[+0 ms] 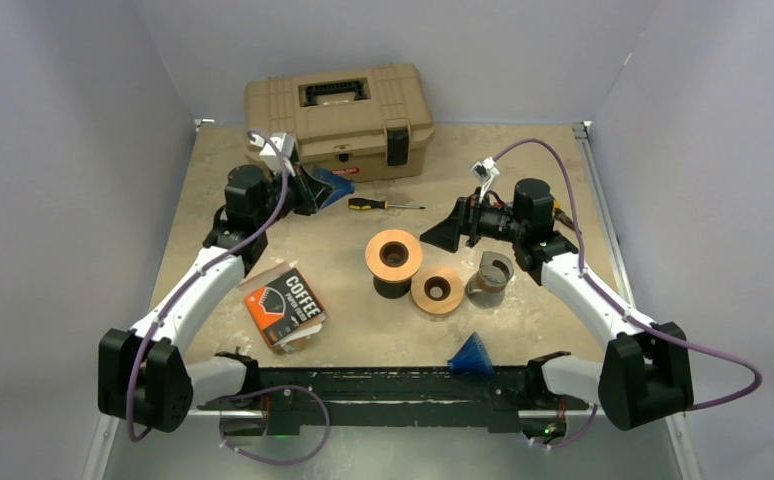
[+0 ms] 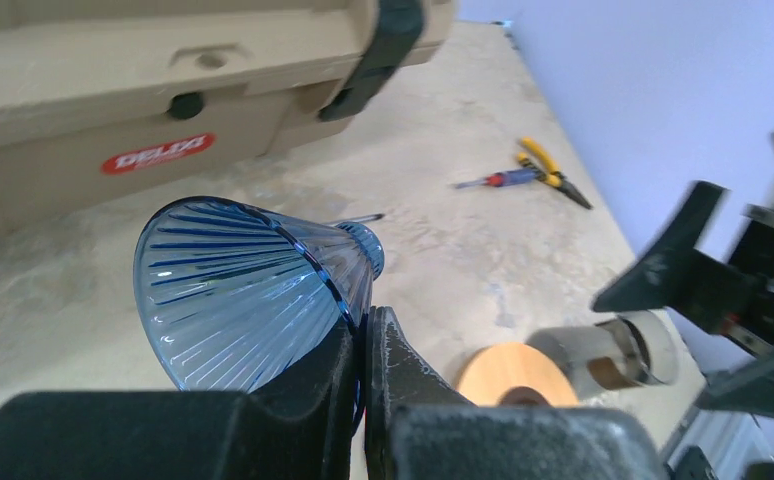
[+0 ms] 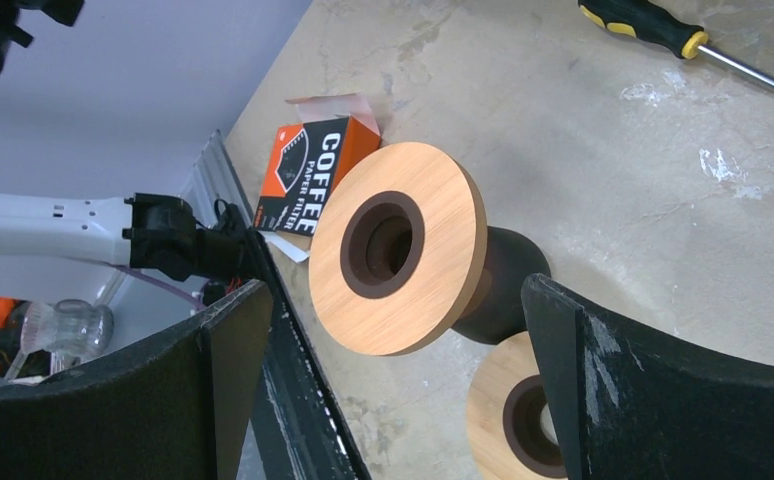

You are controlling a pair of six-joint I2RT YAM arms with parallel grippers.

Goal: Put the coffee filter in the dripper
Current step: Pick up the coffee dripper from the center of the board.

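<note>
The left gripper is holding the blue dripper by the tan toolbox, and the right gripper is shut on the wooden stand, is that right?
Not quite: the right gripper is wide open, with the wooden stand ahead of it ungripped, as the right wrist view shows. The left gripper does hold the blue dripper by the tan toolbox.

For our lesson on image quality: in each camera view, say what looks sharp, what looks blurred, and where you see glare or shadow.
Top external: even soft light, faint shadows by the toolbox. Left wrist: blue dripper sharp, small glints on its ribs; left gripper fingers dark and soft. Right wrist: wooden stand sharp; right gripper fingers dark, soft.
</note>
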